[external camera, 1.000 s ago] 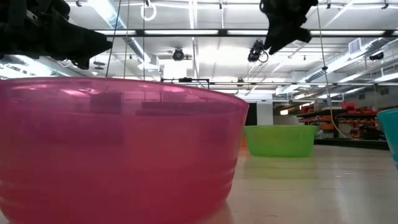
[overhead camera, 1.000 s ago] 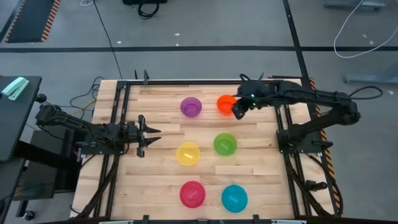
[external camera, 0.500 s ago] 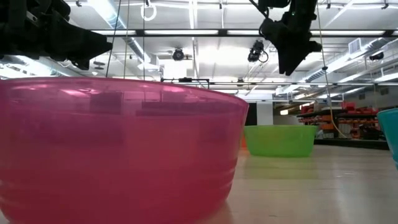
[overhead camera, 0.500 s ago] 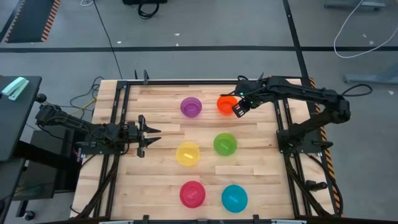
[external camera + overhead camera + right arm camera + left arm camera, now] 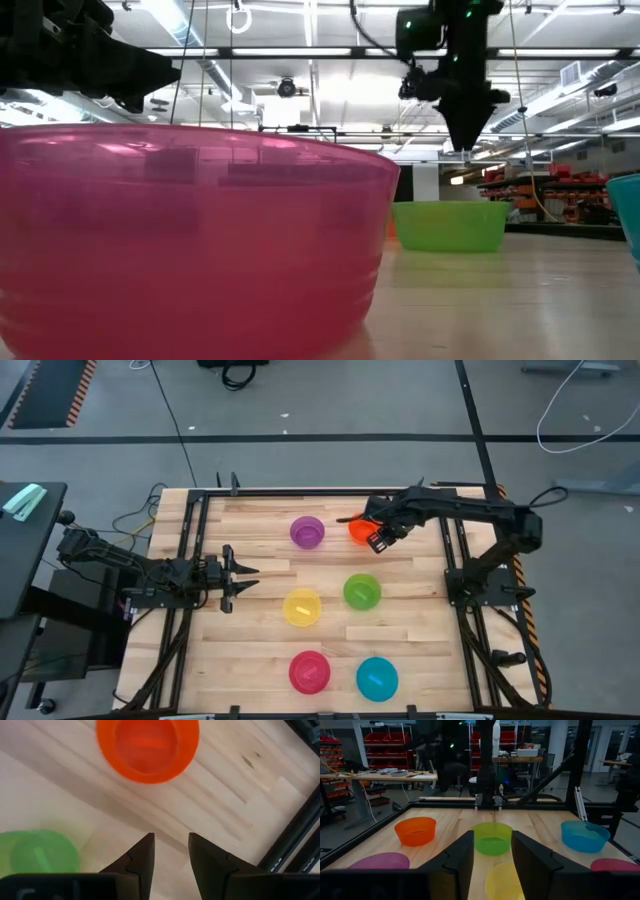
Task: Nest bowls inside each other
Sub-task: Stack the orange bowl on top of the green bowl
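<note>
Orange bowl [image 5: 360, 528] under parted right jaws, purple bowl [image 5: 307, 531] beside; left jaws parted, waiting

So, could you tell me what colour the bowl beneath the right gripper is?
Orange bowl, clearest in the right wrist view.

The high view looks straight down from well above, taking in the whole wooden table [image 5: 420, 640] and the floor around it. The low view sits at tabletop height, very near the pink-red bowl [image 5: 190, 240], facing level across the boards into the room; it shares the green bowl [image 5: 450, 226] with all the other views. The left wrist view looks nearly level across the table from one side, over the green bowl [image 5: 492, 838]. The right wrist view faces steeply down, close above the orange bowl [image 5: 147, 747].
</note>
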Controlling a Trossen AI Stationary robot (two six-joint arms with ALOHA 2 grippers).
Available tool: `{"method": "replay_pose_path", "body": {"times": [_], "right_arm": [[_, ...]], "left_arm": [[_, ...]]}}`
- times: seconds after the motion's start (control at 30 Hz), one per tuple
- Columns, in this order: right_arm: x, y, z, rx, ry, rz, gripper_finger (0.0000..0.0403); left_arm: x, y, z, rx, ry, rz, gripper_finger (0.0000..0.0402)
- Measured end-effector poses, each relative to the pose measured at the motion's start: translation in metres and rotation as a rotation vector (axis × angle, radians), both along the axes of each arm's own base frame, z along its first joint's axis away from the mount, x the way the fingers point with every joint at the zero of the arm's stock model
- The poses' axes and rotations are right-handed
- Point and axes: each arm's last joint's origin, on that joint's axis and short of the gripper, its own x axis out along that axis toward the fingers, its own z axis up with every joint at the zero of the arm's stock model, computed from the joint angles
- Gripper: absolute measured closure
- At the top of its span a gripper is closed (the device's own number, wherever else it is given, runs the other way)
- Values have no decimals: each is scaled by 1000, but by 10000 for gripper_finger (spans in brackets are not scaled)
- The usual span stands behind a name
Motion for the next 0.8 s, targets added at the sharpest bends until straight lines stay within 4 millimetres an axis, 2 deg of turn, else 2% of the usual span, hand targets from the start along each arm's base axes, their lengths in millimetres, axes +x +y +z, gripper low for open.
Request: {"method": "replay_pose_path", "body": {"times": [0.3,0.5,0.8], "right_arm": [[16,-46,-33,27,-27,-19,276],[15,-75,-52,49,-16,-59,277],[15,-102,-74,76,-30,-99,277]], "left_arm": [[0,0,0,0,1,0,260],[0,0,-1,1,6,0,266],[0,0,-1,2,7,0,255]]}}
